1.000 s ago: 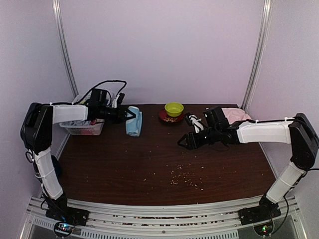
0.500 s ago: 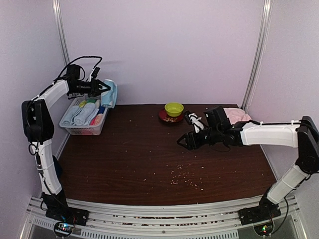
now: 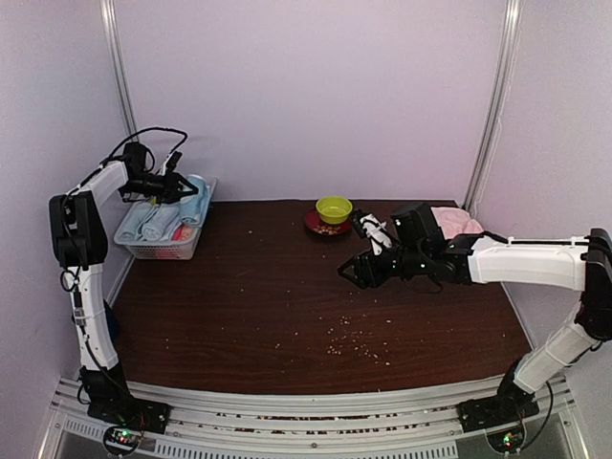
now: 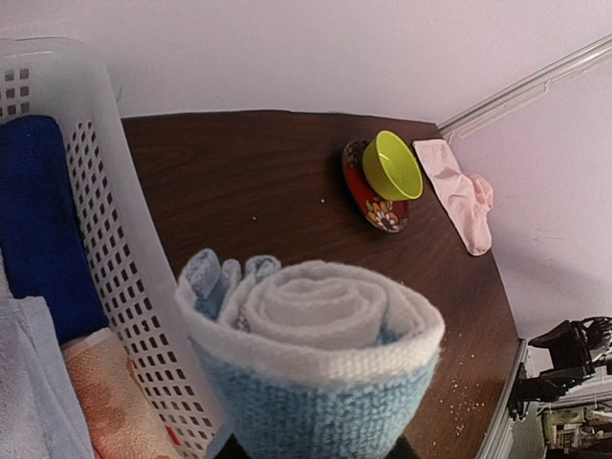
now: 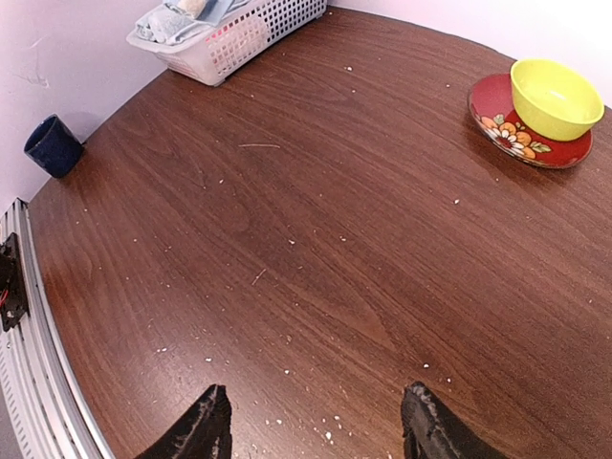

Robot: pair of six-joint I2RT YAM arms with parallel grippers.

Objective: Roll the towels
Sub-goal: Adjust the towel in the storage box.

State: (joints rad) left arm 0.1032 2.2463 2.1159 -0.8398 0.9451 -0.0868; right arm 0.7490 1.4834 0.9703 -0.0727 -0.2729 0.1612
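My left gripper (image 3: 182, 189) is shut on a rolled light blue towel (image 4: 311, 368) and holds it over the right end of the white mesh basket (image 3: 158, 244). The roll fills the left wrist view and hides the jaws. It also shows in the top view (image 3: 193, 199). A pale pink towel (image 3: 451, 222) lies crumpled at the back right of the table, also in the left wrist view (image 4: 459, 191). My right gripper (image 3: 349, 272) is open and empty above the table's middle, left of the pink towel; its fingertips (image 5: 206, 426) frame bare wood.
The basket (image 4: 105, 249) holds several rolled towels, blue, dark blue and peach. A yellow-green bowl (image 3: 334, 208) sits on a red patterned plate (image 3: 316, 226) at the back centre. A dark blue cup (image 5: 54, 145) stands off the table's left edge. Crumbs dot the wood.
My left gripper carried the rolled blue towel from the table beside the basket up and left, then lowered it over the basket's right end. My right gripper barely moved.
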